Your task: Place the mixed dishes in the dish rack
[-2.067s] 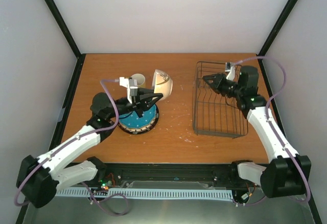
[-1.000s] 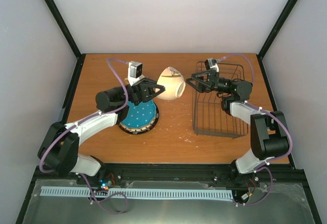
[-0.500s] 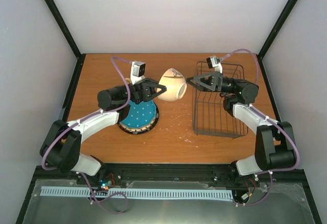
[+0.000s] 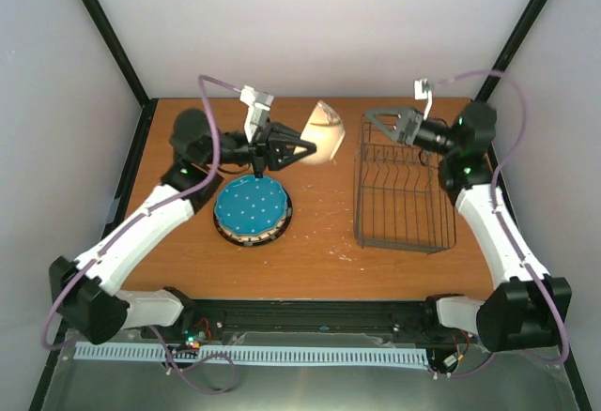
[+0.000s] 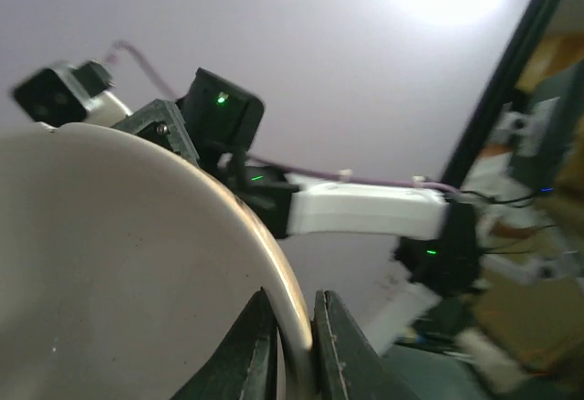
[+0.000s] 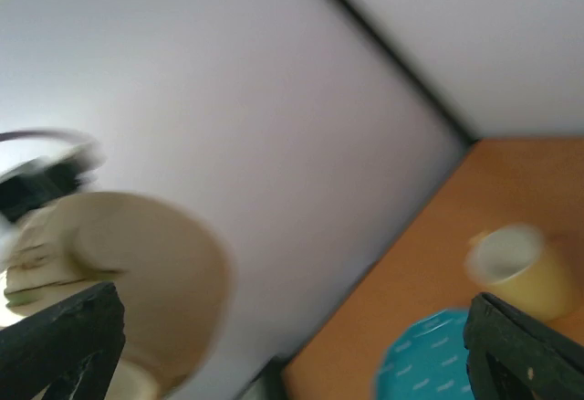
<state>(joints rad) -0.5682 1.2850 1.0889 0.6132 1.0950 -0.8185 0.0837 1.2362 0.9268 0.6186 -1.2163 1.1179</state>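
Note:
My left gripper (image 4: 302,148) is shut on the rim of the small cream-white bowl (image 4: 325,129), held in the air and tilted, above the table's back middle. In the left wrist view the fingers (image 5: 256,348) pinch the bowl (image 5: 119,281) rim. My right gripper (image 4: 378,120) is open and raised over the back left corner of the dish rack (image 4: 404,206), facing the bowl (image 6: 137,281) with a gap between. The teal dotted plate (image 4: 252,206) tops a stack on the table. The yellow mug (image 6: 525,272) stands beyond the teal plate (image 6: 429,363).
The wire rack holds nothing and lies on the right half of the wooden table (image 4: 319,242). Black frame posts (image 4: 103,26) and pale walls close in the sides and back. The right arm (image 5: 365,210) shows beyond the bowl in the left wrist view.
The left arm has lifted the bowl higher and farther back. The right gripper has risen and has opened wider.

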